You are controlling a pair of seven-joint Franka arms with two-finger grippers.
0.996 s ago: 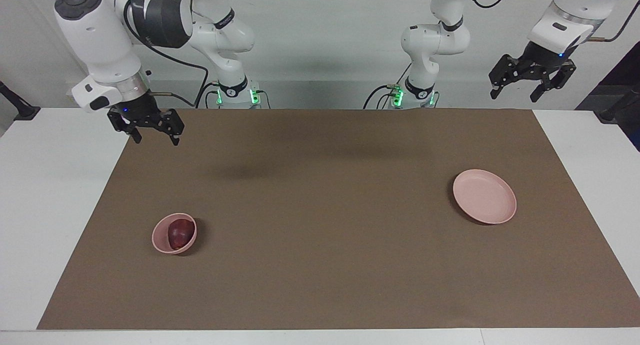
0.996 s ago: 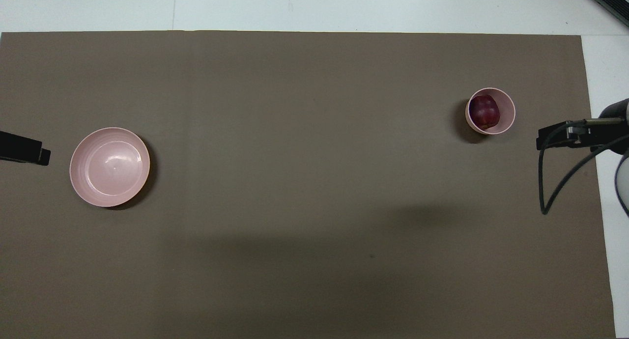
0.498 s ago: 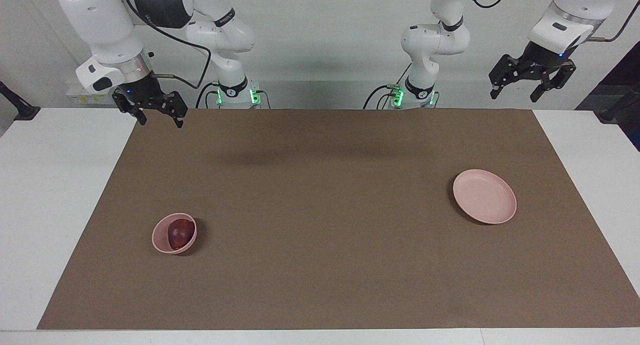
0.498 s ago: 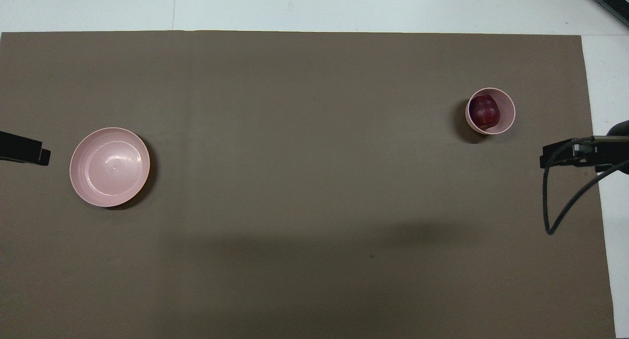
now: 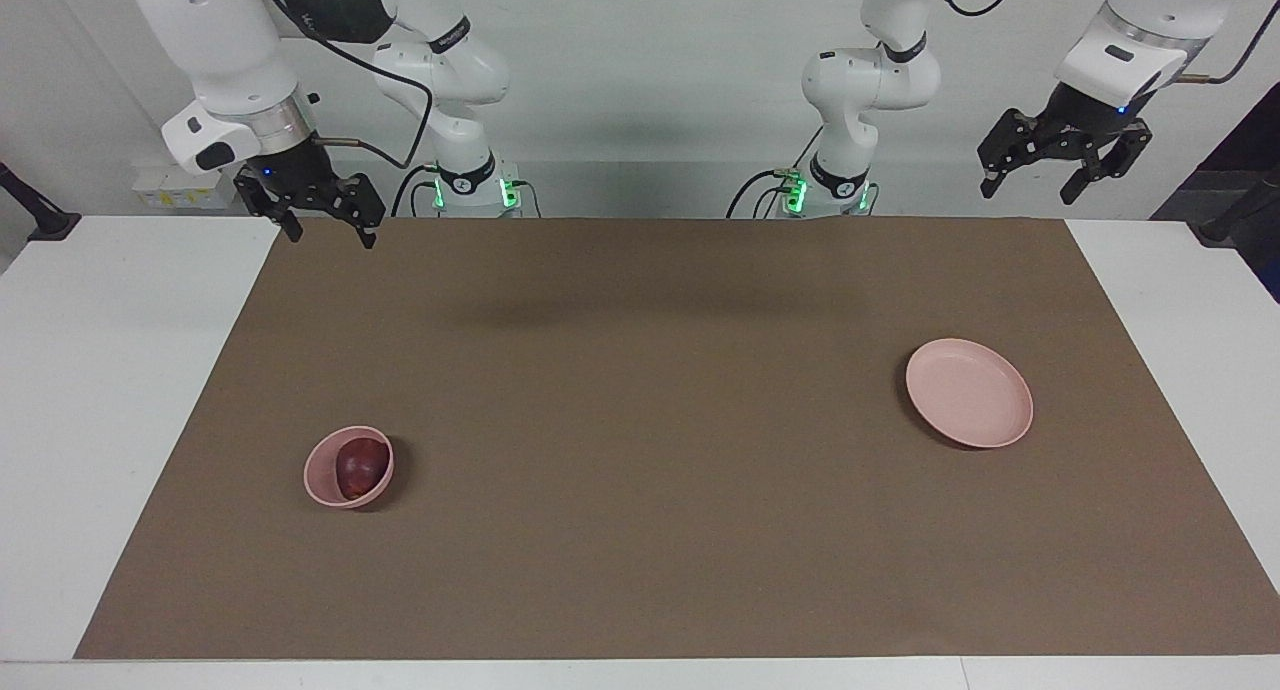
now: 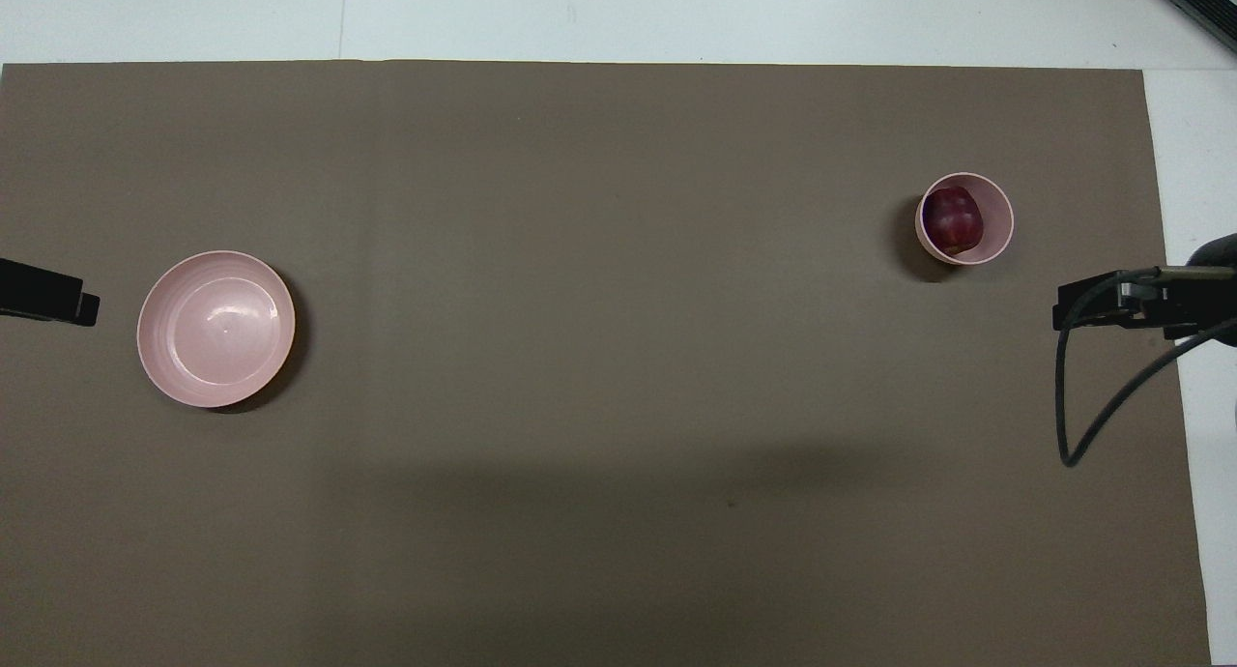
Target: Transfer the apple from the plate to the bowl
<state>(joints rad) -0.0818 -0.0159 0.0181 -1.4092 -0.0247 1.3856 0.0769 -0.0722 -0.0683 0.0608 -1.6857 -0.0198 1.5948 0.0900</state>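
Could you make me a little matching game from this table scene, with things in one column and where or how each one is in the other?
Things:
1. small dark red apple
2. wide flat pale pink plate
3. small deep pale pink bowl
4. right gripper

Places or states:
A. bare, toward the left arm's end of the brown mat
B. open and raised over the mat's corner
C. lying inside the bowl
D. holding fruit, toward the right arm's end

Pairs: 1-C, 2-A, 3-D, 4-B
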